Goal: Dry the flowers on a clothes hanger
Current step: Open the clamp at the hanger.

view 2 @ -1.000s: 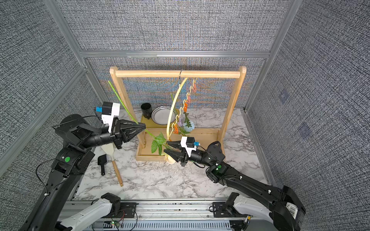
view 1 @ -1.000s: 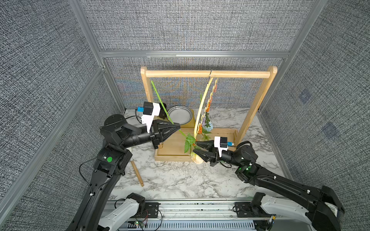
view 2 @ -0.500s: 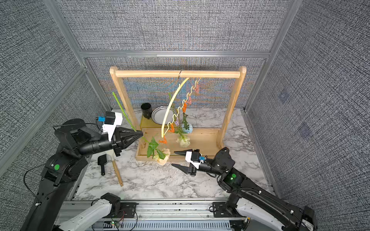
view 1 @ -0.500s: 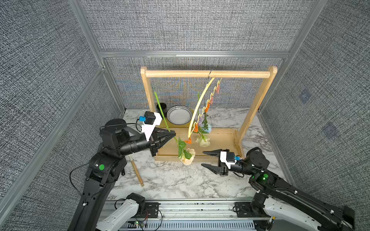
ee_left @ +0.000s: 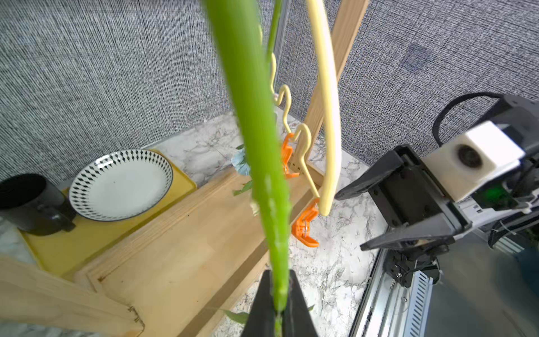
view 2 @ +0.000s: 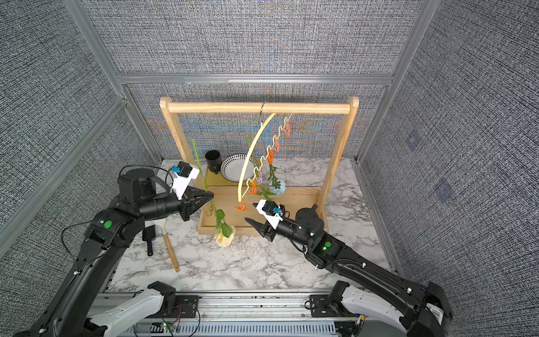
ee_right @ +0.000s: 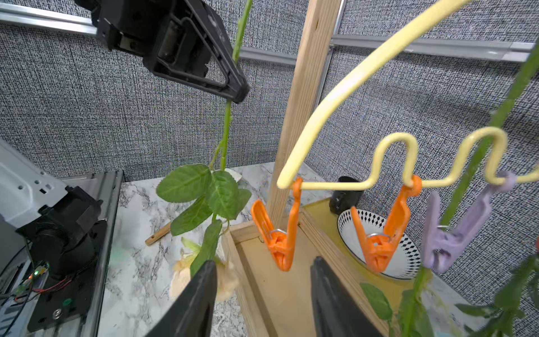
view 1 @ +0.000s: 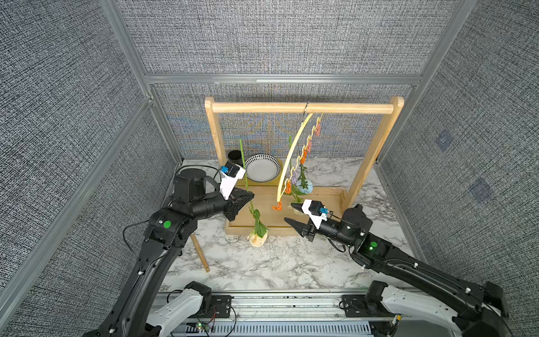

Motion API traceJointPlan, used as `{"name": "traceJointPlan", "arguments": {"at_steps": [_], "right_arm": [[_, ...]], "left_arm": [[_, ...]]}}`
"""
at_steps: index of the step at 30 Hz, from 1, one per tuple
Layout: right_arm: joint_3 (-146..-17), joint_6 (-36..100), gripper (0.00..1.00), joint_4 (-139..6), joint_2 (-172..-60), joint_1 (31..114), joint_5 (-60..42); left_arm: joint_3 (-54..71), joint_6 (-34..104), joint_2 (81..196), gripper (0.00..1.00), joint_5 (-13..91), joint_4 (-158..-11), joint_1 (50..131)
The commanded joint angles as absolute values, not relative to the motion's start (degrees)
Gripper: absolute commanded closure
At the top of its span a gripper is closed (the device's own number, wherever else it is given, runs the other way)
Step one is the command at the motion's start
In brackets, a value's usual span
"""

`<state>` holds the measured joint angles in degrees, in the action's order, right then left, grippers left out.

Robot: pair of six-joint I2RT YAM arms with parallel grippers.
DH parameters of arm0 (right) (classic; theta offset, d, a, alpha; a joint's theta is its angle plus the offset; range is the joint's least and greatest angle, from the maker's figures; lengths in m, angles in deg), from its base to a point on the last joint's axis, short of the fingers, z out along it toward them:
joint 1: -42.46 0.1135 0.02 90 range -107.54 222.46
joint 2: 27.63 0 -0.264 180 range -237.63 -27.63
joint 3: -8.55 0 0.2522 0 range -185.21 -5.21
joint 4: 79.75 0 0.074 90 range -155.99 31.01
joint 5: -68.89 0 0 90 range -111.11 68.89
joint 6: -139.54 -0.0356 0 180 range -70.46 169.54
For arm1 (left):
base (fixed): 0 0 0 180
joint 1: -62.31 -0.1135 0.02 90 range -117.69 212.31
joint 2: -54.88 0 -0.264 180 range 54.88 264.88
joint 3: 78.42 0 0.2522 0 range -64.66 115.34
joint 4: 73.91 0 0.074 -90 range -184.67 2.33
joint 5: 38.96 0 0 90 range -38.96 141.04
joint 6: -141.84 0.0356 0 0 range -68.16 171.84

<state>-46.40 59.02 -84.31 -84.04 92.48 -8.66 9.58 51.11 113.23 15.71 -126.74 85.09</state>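
Flower [view 1: 259,230] and hanger [view 1: 291,151] crowd the rack [view 1: 291,108]; tabletop [view 1: 277,268] open.

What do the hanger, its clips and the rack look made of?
Hanger: smooth pale yellow, evenly bent, likely coated wire or plastic. Orange clip: moulded plastic, slightly glossy, with a metal spring ring. Rack: pale bare-looking wood, grain visible.

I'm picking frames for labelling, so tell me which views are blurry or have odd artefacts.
Left wrist view: the green stem fills the foreground, soft, out of focus, while the plate behind is crisp. Right wrist view: the orange clips are sharp; the cream bloom is blurred. Both top views: sharp, with coloured moiré on the wall fabric behind the rack.
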Motion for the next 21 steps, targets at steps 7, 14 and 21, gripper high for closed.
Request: {"name": "traceJointPlan", "arguments": {"at_steps": [7, 14, 21], "right_arm": [[-47.46, 62.33, 0.41, -87.41, -87.8, 92.55, -9.68], [-48.33, 63.99, 0.41, -89.38, -91.11, 92.63, -11.01], [-49.51, 63.78, 0.41, -90.38, -91.98, 92.6, -10.96]], "left_arm": [[-0.42, 39.37, 113.68, 0.98, 9.78, -104.47, 85.11], [-4.43, 40.18, 115.5, 0.98, 4.32, -98.04, 85.24], [-6.61, 40.01, 117.83, 0.98, 1.82, -94.14, 85.36]]}}
